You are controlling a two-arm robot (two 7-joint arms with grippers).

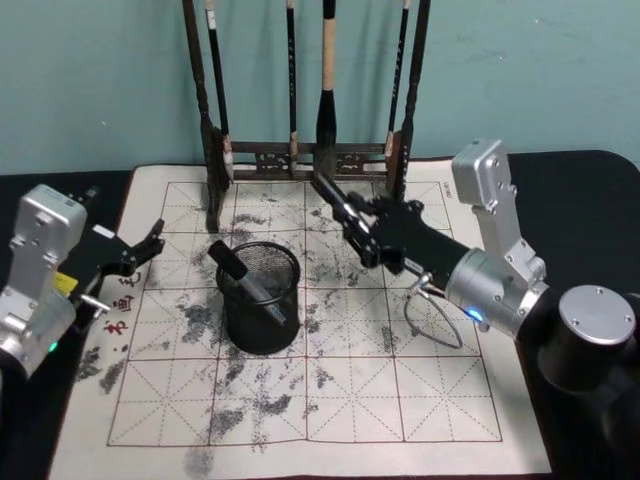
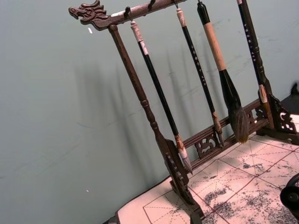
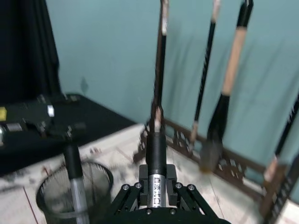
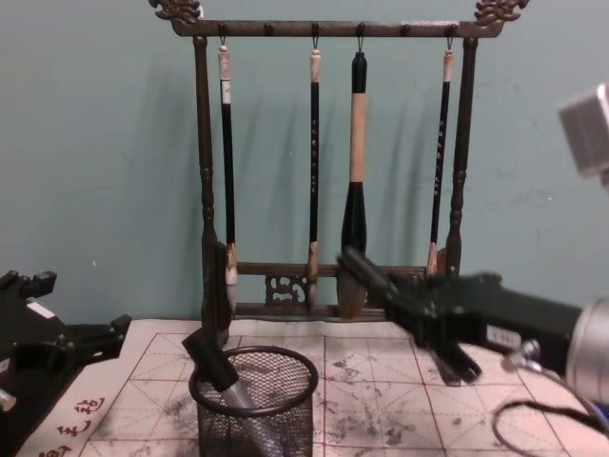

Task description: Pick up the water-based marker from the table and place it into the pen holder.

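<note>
Right gripper [image 3: 155, 186] clamped on marker [image 3: 155, 149], lifted clear of mat [image 1: 400, 400]. Pick done. Pen holder [image 1: 260, 298] ahead of tip, lower, another pen [image 1: 243, 272] inside. Remaining: carry over, drop. Left gripper [image 1: 140, 250] parked.

Quick layout rundown: a paper mat [image 1: 400, 390] covers the middle of the worktop [image 1: 580, 190]. The pen holder [image 1: 258, 297] stands on the mat, left of centre, with one marker [image 1: 240, 272] leaning inside it. Behind it, at the mat's far edge, is the brush rack [image 1: 305, 150] with four brushes [image 4: 358, 143] hanging from it. The right hand [image 1: 362, 232] is over the mat, right of the holder and in front of the rack, gripping another marker [image 1: 330, 195]. The left hand [image 1: 140, 250] sits at the mat's left edge.
</note>
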